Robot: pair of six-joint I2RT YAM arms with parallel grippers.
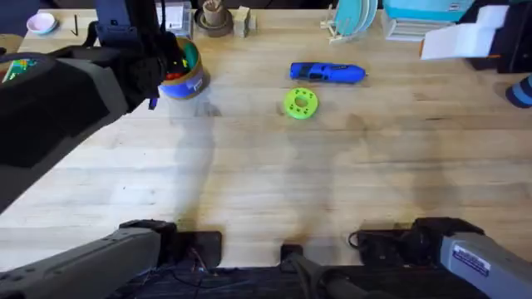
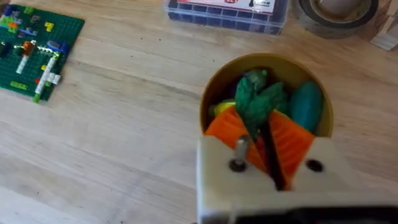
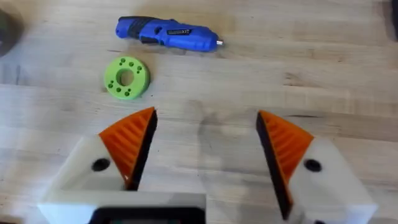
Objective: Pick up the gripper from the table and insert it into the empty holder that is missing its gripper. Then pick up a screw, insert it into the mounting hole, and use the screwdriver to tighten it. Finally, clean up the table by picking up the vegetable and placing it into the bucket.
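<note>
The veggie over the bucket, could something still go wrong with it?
Maybe. The left gripper pinches the green vegetable right over the bucket, which already holds other toys. Dropped there, it might land on top of them and tip out. It might also cling to the ribbed orange pads when they open.

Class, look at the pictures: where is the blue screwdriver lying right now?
In the overhead view the screwdriver lies on the table's far side, right of centre, just beyond the green disc.
</note>
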